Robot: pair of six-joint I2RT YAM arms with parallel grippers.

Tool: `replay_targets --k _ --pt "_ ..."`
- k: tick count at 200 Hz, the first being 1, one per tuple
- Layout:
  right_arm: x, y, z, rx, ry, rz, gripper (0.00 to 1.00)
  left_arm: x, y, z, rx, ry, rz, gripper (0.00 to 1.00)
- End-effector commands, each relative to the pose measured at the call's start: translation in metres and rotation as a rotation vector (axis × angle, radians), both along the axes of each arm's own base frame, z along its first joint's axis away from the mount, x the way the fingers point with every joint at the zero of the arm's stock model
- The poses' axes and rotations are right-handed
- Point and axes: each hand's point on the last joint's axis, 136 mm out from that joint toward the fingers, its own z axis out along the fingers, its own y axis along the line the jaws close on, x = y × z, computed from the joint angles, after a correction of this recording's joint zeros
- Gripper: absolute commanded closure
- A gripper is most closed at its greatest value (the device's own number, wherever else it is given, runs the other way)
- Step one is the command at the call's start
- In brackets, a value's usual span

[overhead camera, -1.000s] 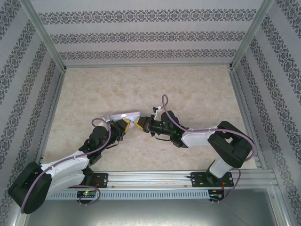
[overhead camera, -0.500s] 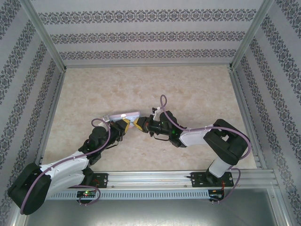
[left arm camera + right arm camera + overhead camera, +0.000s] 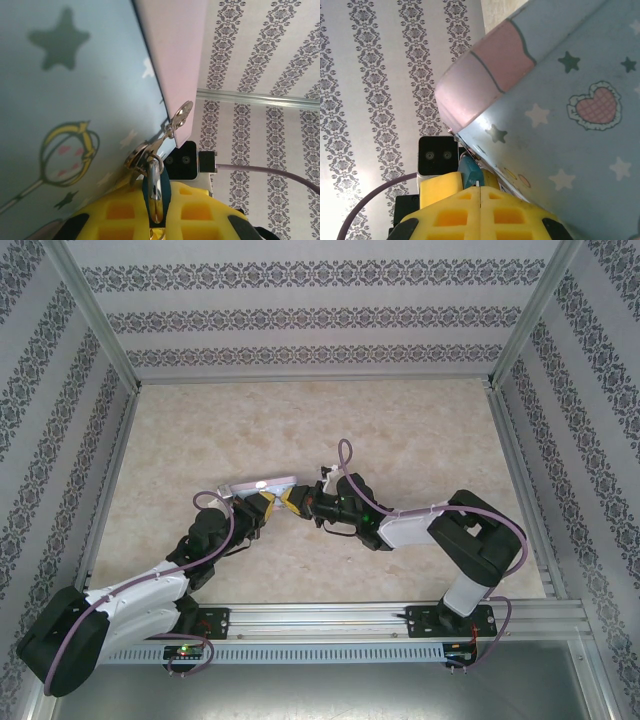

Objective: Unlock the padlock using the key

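Padlock clamped in left tool; right tool facing, tips close.

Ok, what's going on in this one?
Both arms meet at a pale-blue cartoon tin mid-table. The left pincer grips the small teal padlock, which hangs at the tin's clasp. The right pincer is shut and held close to the lock from the other side; any key between its fingers is too small to make out. The shackle appears threaded through the clasp, so the lock is not yet off.
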Motion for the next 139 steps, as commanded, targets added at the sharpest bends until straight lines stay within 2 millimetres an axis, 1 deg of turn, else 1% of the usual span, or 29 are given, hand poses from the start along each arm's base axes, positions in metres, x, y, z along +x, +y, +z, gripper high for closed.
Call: replay_targets --k 1,30,60,94,139 --pt "-0.003 0.012 0.017 0.050 -0.036 0.028 1.00 0.002 -0.002 0.022 -0.038 -0.068 -0.008 1.00" --pt "-0.005 0.017 0.016 0.052 -0.033 0.038 1.00 0.003 -0.003 0.023 -0.039 -0.071 -0.008 1.00" --pt "-0.005 0.017 0.013 0.054 -0.024 0.036 1.00 0.004 -0.004 0.025 -0.041 -0.078 -0.014 1.00" --pt "-0.004 0.014 0.009 0.048 -0.018 0.027 1.00 0.003 -0.007 0.026 -0.044 -0.081 -0.029 1.00" --pt "0.004 0.004 0.001 0.033 -0.013 0.014 1.00 -0.005 -0.016 0.035 -0.066 -0.122 -0.103 1.00"
